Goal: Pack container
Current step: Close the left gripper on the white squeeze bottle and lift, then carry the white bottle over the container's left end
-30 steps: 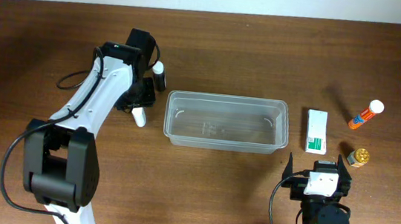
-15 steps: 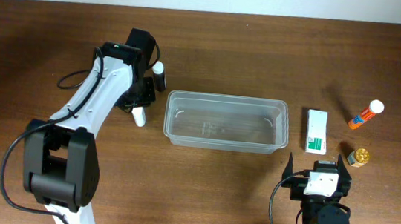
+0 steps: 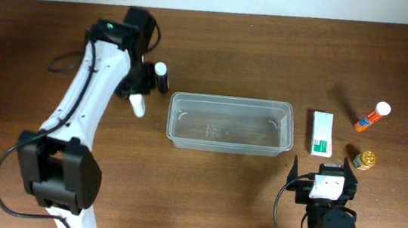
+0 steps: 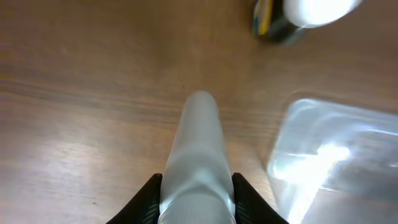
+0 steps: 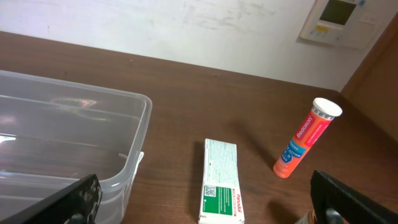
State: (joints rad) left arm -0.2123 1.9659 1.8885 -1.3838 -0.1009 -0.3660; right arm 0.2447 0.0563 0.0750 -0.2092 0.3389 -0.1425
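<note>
**Fig. Pack container: L arm w/ one item in grasp; overhead + both wrist views.**

Risks (judged, not observed):
- (a) The white tube (image 4: 199, 137) was pinched near one end only, w/ most of its length projecting past the fingertips. A quick swing toward the container (image 3: 230, 124) could let it pivot or slip out.
- (b) The black bottle w/ white cap (image 3: 161, 77) stood just beside the L gripper (image 4: 198, 186), near the container's far-left corner. A low or direct path could knock it over.
- (c) A low carry could also catch the tube tip on the rim and nudge the light tub.

Fingers:
- The L fingers (image 4: 144, 202) were closed nearly all the way, one on each side of the tube, gripping it. The tube was clear of the table.
- The R gripper (image 3: 323, 170) was spread fully wide, holding & touching nothing, and sat at the near table edge.

Layout: the container sat mid-table, empty, long axis left–right, near the L gripper but apart from it. To its right, none touching it:
- the white-and-green box (image 3: 322, 133), just beside the right end;
- the orange tube (image 3: 372, 116) and the small gold-capped jar (image 3: 366, 160), further right.
</note>
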